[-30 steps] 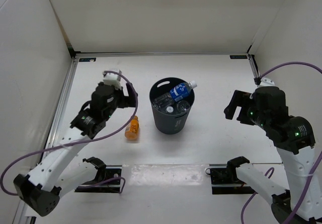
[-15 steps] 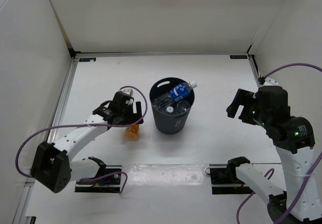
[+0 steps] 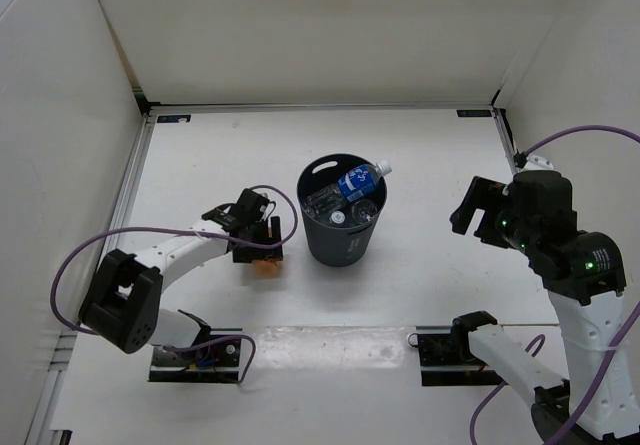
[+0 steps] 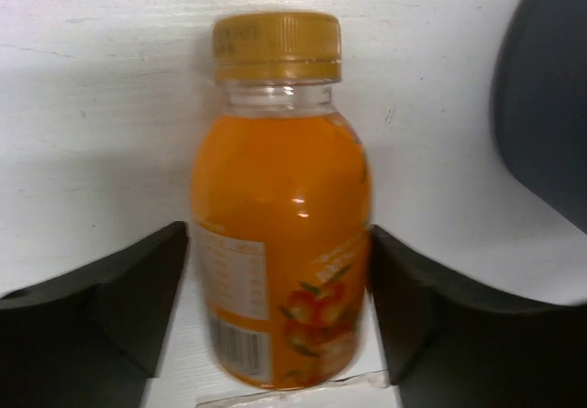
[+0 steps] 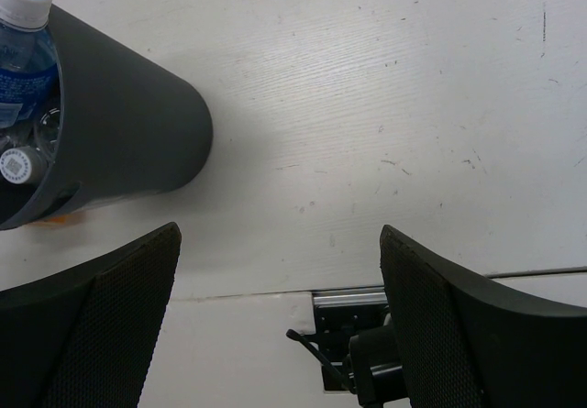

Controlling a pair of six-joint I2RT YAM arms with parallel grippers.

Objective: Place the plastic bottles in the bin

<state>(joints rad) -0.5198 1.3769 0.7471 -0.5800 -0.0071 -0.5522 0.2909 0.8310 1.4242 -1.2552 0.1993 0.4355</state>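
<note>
The short orange bottle point(image 4: 280, 234) lies on the white table left of the bin point(image 3: 342, 245); only a bit of it shows in the top view point(image 3: 266, 267). My left gripper point(image 3: 258, 248) is low over it, jaws open, with one finger close against each side of the bottle's body point(image 4: 138, 289). Inside the bin lie the blue-label bottle point(image 3: 355, 182) and two clear bottles point(image 3: 325, 201). The blue-label bottle's cap sticks over the rim and shows in the right wrist view point(image 5: 20, 5). My right gripper point(image 3: 470, 210) is open and empty, raised right of the bin point(image 5: 128, 133).
White walls enclose the table on the left, back and right. Black arm mounts point(image 3: 440, 350) sit at the near edge, one visible in the right wrist view point(image 5: 367, 353). A seam runs across the table near the front.
My left gripper has come down from above and left of the orange bottle and now straddles it on the table. The right arm has barely moved.
</note>
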